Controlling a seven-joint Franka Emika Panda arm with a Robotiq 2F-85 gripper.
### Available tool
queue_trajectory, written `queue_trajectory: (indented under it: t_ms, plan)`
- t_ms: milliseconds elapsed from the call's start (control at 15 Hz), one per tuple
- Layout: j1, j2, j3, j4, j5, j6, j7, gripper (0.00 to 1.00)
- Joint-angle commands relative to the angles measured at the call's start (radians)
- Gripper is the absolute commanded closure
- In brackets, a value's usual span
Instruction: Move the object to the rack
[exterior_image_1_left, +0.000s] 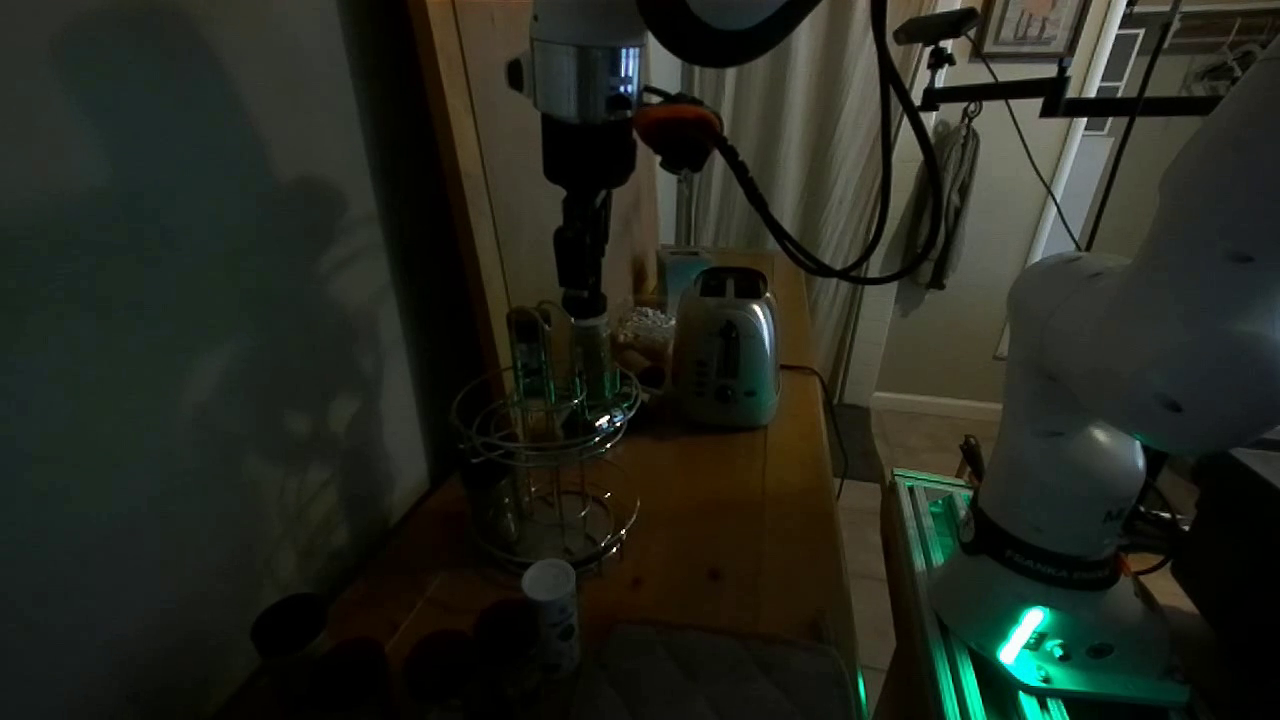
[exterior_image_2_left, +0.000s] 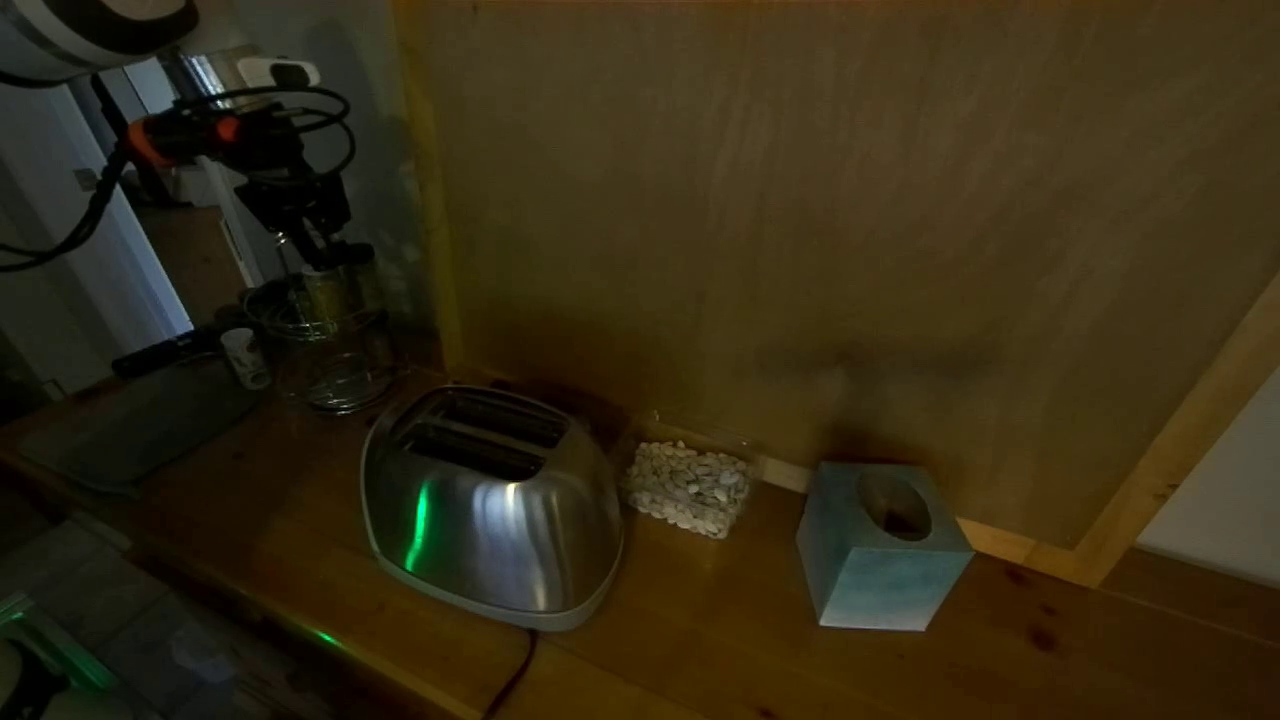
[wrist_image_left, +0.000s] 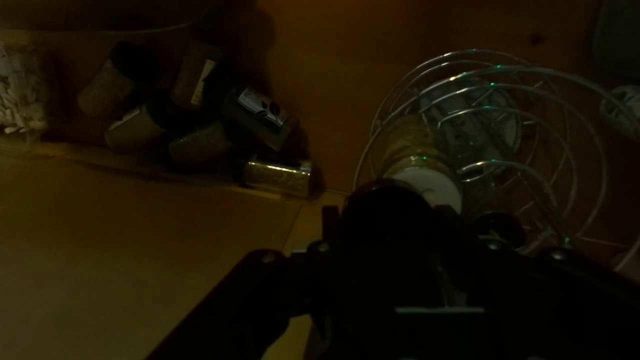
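Left of centre in both dim exterior views, the hand (exterior_image_1_left: 584, 290) is clamped around the small dark object (wrist_image_left: 386, 205) at the upper tier of the wire rack (exterior_image_1_left: 545, 457) standing on a wooden counter (exterior_image_1_left: 720, 500).

Rack (exterior_image_1_left: 545, 458): thin metal wire, glossy. Toaster (exterior_image_2_left: 490, 555): brushed metal sides, soft sheen. Worktop (exterior_image_2_left: 700, 620): wood, smooth, knotted, low gloss. Wall panel (exterior_image_2_left: 800, 200): plywood-like, matt, faint grain. Jars (wrist_image_left: 277, 177): see-through, glossy, glass or plastic undetermined. Box (exterior_image_2_left: 885, 585): smooth, matt, card-like. Mat (exterior_image_1_left: 710, 670): quilted cloth, matt. Curtain (exterior_image_1_left: 790, 170): cloth, soft folds. Robot arm (exterior_image_1_left: 1180, 310): smooth, hard, semi-gloss shell
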Motion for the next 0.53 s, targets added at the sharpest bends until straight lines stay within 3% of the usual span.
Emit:
queue_trajectory:
  t_ms: [0,467]
  plan:
    - [0.020,0.007,-0.020,0.030,0.058,-0.045,-0.050,0.76]
    - [0.021,0.014,-0.013,0.032,0.056,-0.068,-0.047,0.76]
